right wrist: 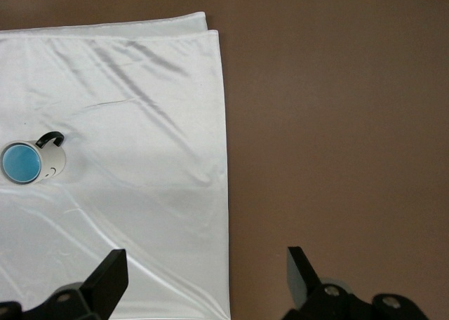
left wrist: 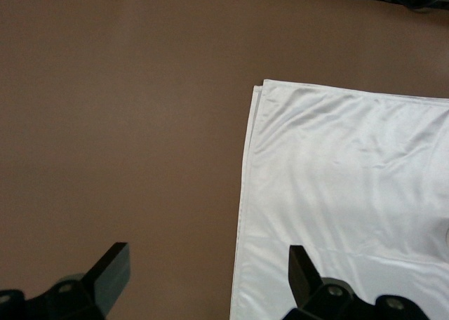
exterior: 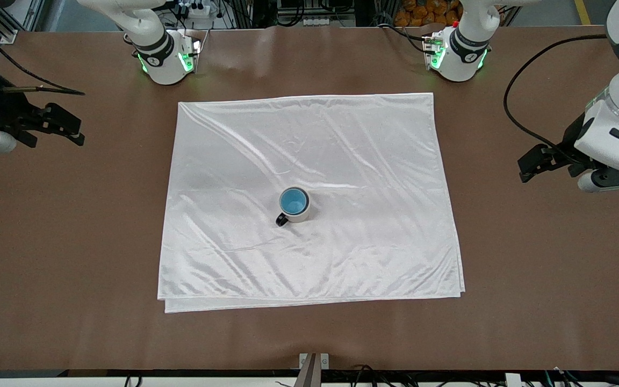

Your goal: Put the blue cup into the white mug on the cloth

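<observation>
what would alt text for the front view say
A blue cup sits inside a white mug near the middle of a white cloth on a brown table. The left gripper and right gripper wait open over bare table at either end.

Blue cup point(right wrist: 21, 163) sits inside white mug point(right wrist: 38, 161), upright on the cloth point(right wrist: 126, 158). Right gripper point(right wrist: 203, 281) hangs spread wide above the cloth's edge and brown table point(right wrist: 337, 123).

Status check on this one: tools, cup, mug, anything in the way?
Left tool and right tool open, empty, over bare table at their own ends. Blue cup inside white mug, upright on cloth. Nothing in the way.
</observation>
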